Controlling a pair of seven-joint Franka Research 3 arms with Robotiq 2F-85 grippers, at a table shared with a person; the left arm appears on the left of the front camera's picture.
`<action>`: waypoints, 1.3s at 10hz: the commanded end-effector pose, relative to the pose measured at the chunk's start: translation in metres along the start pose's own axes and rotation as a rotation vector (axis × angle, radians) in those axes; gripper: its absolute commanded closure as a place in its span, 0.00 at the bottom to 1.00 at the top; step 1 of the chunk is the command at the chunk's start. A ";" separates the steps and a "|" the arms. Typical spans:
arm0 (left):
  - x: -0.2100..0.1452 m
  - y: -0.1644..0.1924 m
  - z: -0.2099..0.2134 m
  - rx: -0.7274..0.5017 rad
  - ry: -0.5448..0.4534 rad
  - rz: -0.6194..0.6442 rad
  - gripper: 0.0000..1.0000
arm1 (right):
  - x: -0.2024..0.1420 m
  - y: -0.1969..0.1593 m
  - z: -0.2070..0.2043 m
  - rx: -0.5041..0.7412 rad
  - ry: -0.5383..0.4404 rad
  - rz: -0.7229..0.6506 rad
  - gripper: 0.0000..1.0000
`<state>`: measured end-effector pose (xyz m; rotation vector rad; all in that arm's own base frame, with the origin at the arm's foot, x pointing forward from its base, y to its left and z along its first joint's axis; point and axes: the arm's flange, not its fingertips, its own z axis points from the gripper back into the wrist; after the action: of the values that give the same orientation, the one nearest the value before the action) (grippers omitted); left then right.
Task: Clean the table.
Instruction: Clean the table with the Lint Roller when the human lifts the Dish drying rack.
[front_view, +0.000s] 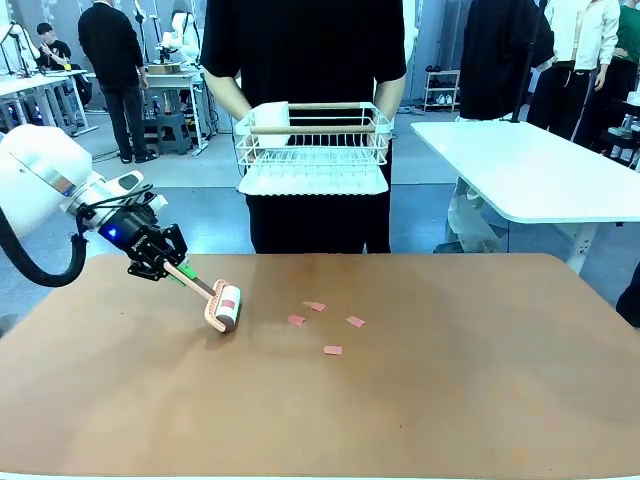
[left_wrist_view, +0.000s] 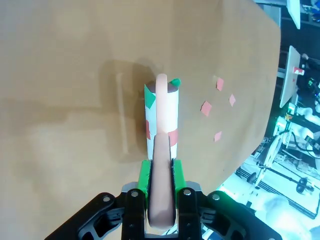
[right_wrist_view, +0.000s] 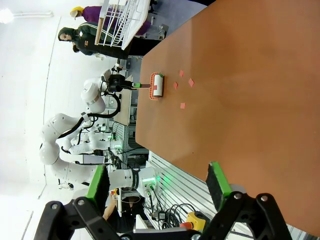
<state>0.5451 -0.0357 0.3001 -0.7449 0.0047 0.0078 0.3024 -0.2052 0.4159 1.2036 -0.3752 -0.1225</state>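
The reddish-brown table carries several small pink paper scraps near its middle. My left gripper is shut on the pink handle of a lint roller, whose white drum rests on the table just left of the scraps. In the left wrist view the green pads clamp the handle, the roller points away, and the scraps lie to its right. My right gripper stands open and holds nothing, beside the table, far from the roller and scraps.
A person in black stands at the far edge and holds a white wire rack at waist height. A white-topped table stands at the back right. More people and benches are farther back.
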 end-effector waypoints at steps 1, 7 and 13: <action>-0.007 -0.008 -0.009 -0.006 -0.012 0.002 0.79 | 0.000 0.003 0.002 0.014 -0.005 0.007 0.00; -0.008 -0.067 -0.077 -0.015 0.012 -0.006 0.79 | 0.000 0.003 0.002 0.014 -0.005 0.007 0.00; 0.002 -0.122 -0.145 0.003 -0.004 -0.009 0.79 | 0.000 0.003 0.002 0.014 -0.005 0.007 0.00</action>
<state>0.5439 -0.2137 0.2955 -0.7586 0.0195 -0.0326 0.3026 -0.2050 0.4159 1.2032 -0.3747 -0.1220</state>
